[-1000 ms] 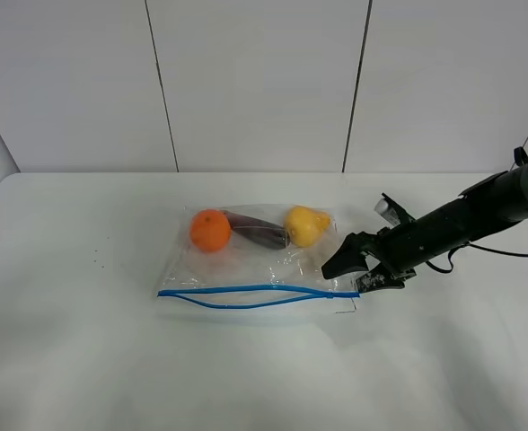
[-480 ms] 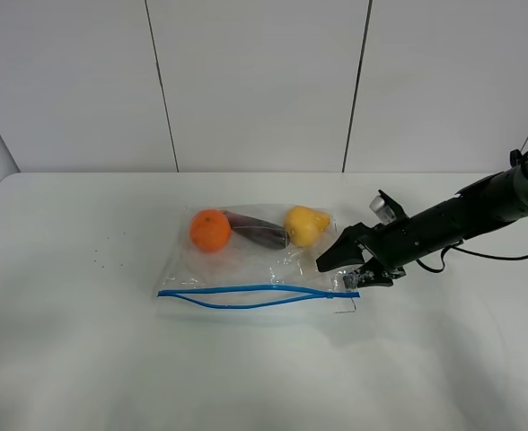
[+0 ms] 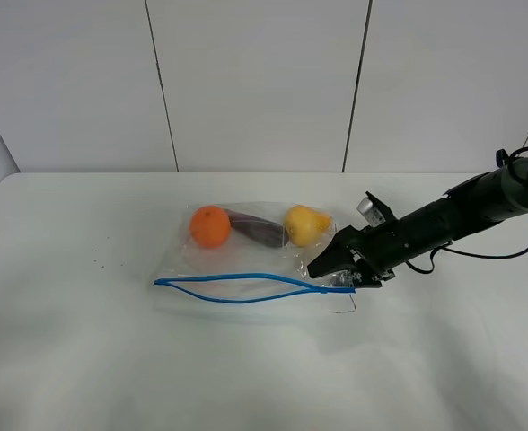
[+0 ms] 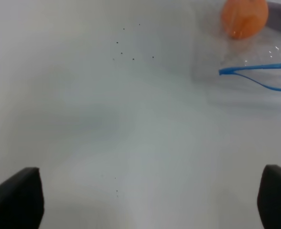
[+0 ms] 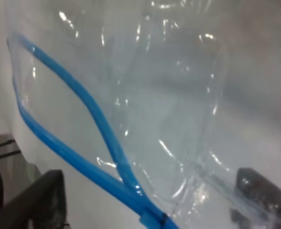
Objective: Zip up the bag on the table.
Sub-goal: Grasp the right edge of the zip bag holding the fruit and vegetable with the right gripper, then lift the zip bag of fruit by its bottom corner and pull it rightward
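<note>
The bag [image 3: 246,260] lies flat on the table [image 3: 84,359], near the middle of it; all other places here are given from the bag. Along its far edge an orange fruit [image 3: 210,226], a purple vegetable [image 3: 257,230] and a yellow fruit [image 3: 305,224] lie in a row inside the clear plastic; along its near edge runs the blue zipper strip [image 3: 237,289], and the two halves of the strip stand apart over most of the length (they meet only at the two ends), so the mouth is not closed. The right gripper [image 3: 336,269] is at the right end of the bag, low over the corner where the strip ends; in the right wrist view its dark fingers [image 5: 40,200] stand on either side of the strip end, apart, and they do not press on it. The left gripper [image 4: 145,200] hangs over bare table well to the left of the bag; its jaws are wide apart with nothing between them; some tiny dark specks [image 4: 131,45] lie on the table to the left of the bag's left end.
</note>
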{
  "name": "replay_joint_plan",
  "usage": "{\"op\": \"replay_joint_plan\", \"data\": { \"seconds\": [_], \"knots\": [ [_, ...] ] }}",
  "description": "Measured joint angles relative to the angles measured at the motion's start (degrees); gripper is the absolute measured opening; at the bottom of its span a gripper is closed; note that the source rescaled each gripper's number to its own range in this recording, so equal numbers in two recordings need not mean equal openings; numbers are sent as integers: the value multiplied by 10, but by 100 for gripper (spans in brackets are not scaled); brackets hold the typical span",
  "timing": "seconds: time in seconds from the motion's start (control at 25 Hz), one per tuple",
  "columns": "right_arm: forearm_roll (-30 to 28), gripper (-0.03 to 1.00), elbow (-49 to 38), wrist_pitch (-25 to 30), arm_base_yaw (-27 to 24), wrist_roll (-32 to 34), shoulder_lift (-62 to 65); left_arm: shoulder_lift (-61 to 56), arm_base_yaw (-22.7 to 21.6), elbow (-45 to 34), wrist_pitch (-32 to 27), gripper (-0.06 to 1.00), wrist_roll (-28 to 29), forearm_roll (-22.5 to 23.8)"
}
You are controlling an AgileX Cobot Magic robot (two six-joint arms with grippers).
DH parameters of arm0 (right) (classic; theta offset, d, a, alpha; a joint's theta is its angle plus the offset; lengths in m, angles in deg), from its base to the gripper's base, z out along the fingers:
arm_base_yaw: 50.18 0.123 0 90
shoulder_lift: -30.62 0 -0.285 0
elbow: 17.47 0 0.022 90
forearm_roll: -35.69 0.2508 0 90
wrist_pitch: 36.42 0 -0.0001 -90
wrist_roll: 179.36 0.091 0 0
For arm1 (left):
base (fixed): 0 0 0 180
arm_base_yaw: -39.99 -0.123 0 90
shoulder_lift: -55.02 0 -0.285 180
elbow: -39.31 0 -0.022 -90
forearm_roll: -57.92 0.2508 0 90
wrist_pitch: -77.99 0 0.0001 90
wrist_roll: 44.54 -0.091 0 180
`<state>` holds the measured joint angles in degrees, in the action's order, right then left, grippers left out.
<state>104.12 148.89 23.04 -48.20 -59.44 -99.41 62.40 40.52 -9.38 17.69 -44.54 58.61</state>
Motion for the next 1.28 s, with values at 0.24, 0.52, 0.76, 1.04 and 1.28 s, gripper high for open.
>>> {"op": "replay_joint_plan", "data": {
  "seconds": [0.24, 0.52, 0.76, 1.04, 1.28],
  "knots": [
    [0, 45, 0, 0, 0, 1, 0, 0, 0, 0, 0, 100, 0, 0],
    [-1, 12, 0, 6, 0, 2, 0, 0, 0, 0, 0, 100, 0, 0],
    [-2, 0, 0, 28, 0, 3, 0, 0, 0, 0, 0, 100, 0, 0],
    [-2, 0, 0, 76, 0, 22, 0, 0, 0, 0, 0, 100, 0, 0],
    [-4, 0, 15, 96, -3, 54, 0, 0, 0, 0, 0, 100, 0, 0]
  ]
}}
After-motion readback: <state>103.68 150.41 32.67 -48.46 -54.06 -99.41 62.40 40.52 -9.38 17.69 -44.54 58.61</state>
